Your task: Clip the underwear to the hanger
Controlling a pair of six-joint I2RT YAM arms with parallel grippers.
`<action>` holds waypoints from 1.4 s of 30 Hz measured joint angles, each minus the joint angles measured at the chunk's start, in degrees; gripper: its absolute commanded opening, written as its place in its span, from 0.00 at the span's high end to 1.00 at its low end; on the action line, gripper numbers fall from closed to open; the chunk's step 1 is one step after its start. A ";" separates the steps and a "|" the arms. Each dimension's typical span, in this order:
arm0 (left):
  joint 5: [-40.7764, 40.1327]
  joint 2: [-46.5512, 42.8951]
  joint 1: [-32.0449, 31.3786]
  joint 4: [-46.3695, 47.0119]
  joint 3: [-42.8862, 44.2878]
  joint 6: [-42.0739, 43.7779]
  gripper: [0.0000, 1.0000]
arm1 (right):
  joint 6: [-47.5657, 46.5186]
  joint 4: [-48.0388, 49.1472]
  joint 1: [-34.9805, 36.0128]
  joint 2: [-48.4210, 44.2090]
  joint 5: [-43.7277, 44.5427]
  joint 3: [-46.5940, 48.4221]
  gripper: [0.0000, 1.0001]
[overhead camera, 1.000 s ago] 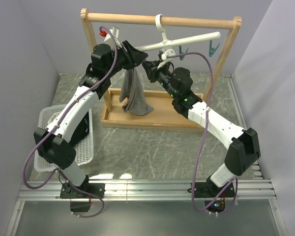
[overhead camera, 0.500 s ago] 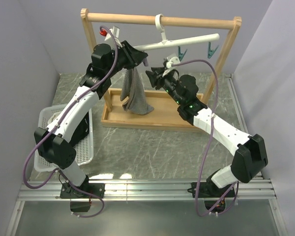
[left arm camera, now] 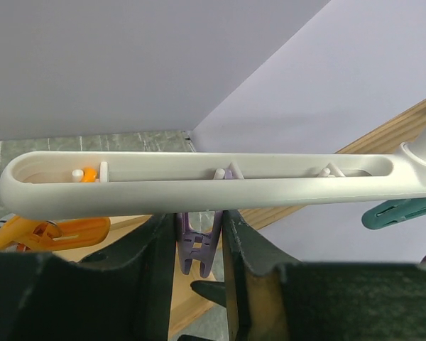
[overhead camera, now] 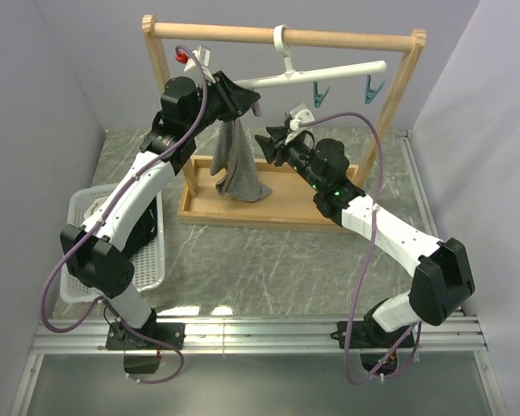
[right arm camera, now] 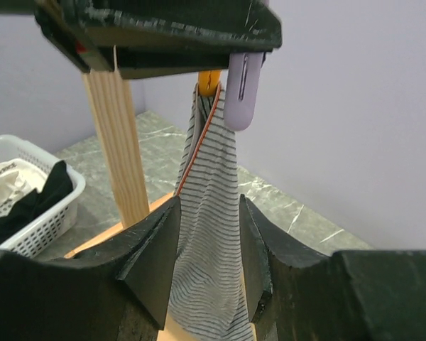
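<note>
**Hanging by One Clip Above a Marbled Counter**

Nearest, a metal rail (overhead camera: 260, 334) is carrying both arm bases along the edge of the grey-green veined counter (overhead camera: 269, 260). At the left, a white basket (overhead camera: 153, 260) is holding whitish and black cloth. Further in, the right gripper (overhead camera: 264, 141) is hovering with its fingers spread and nothing between them. It is pointing at the underwear (overhead camera: 236, 169) but staying apart from it. The underwear is dangling from an orange clip (right arm camera: 209, 79) near the left end of the hanger (overhead camera: 329, 74), drooping over the tray base of the wooden frame (overhead camera: 243, 33). Just beside it, the left gripper (overhead camera: 253, 104) is reaching under the white bar and pinching a purple clip (left arm camera: 197, 245). Two teal clips (overhead camera: 319, 93) are hanging free toward the bar's right end. Behind, pale lilac walls (overhead camera: 69, 61) are closing in the counter on three sides.
</note>
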 measured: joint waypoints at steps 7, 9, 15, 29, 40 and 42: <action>0.02 0.00 0.00 0.02 0.00 -0.02 1.00 | -1.07 0.39 0.00 4.15 1.57 6.25 0.53; 0.02 0.00 0.00 0.04 -0.04 -0.02 1.00 | -1.11 0.48 0.00 5.49 1.84 8.26 0.53; 0.04 -0.02 -0.02 0.28 -0.20 0.00 1.00 | -1.36 0.35 0.00 7.85 2.38 11.85 0.67; -0.44 -0.13 0.07 1.42 -0.81 0.26 0.66 | -1.31 0.00 -0.22 8.87 2.78 13.38 1.00; -2.36 -1.79 0.07 1.84 -1.70 2.08 0.54 | -1.53 -0.28 -0.35 8.87 2.80 13.35 1.00; -2.73 -2.54 0.07 1.77 -1.81 2.40 0.54 | -1.53 -0.31 -0.37 8.87 2.75 13.35 1.00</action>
